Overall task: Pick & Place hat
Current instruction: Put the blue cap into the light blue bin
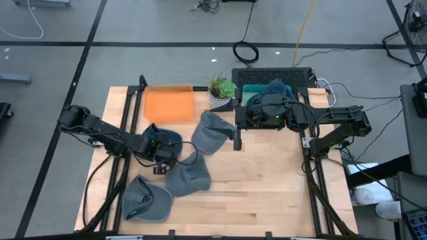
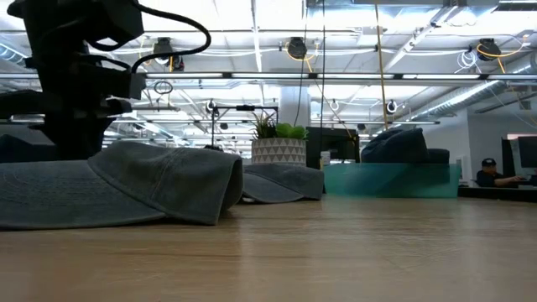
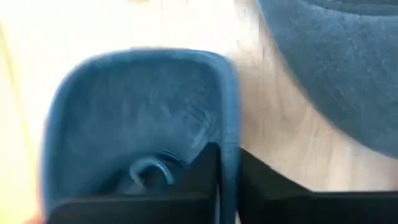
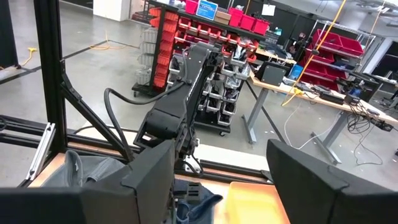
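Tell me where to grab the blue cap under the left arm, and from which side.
Grip the blue cap at its brim edge, coming from above. The left wrist view shows the brim lying flat on the table with the left hand already over it, one finger on each side of that edge, so a downward pinch looks most likely to hold.

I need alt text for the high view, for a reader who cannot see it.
The left gripper is closed on a blue fabric cap on a wooden table, among three grey caps. The right gripper waits open near a teal bin.
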{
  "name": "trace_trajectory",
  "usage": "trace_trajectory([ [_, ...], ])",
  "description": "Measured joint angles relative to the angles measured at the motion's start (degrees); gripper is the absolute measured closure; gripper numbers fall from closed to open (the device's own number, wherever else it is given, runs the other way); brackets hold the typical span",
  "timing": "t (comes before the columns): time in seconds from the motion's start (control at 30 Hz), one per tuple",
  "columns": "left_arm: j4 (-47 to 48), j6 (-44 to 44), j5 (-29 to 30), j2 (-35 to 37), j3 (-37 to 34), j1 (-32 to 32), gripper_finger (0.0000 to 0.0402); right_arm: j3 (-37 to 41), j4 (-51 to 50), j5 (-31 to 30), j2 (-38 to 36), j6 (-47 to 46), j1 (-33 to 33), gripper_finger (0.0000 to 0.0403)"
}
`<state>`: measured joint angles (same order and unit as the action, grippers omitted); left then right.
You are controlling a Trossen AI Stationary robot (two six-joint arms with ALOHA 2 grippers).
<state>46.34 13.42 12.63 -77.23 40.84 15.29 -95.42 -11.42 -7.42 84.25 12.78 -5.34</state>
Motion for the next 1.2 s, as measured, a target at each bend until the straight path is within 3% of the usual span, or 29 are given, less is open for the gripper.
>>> trace_trajectory([
  [0.27,0.12,-0.28,-2.74,0.08,0.55,-0.04,0.0393,0.00,0.02,-0.54,0.00,-0.07,0.00,0.0160],
  [0.43,0.05,-0.08,-0.54,1.52,3.84,-0.26,0.0393,0.02,0.13,-9.31,-0.72,-1.77,-0.02,0.0156],
  [0.63,0.04,-0.71,4.09,4.53,7.36,-2.08,0.0393,0.02,1.14,-13.68,-1.78,0.60,0.02,0.0156],
  [0.97,-0.69,0.00,7.25,10.80,8.52,-5.32,0.0393,0.04,0.77,-13.55,-2.49,6.27,0.09,0.0160],
  [1.2,-10.81,-1.85,8.38,16.75,8.52,-7.34,0.0393,0.04,-1.53,-13.46,-2.54,2.56,0.53,0.0174],
])
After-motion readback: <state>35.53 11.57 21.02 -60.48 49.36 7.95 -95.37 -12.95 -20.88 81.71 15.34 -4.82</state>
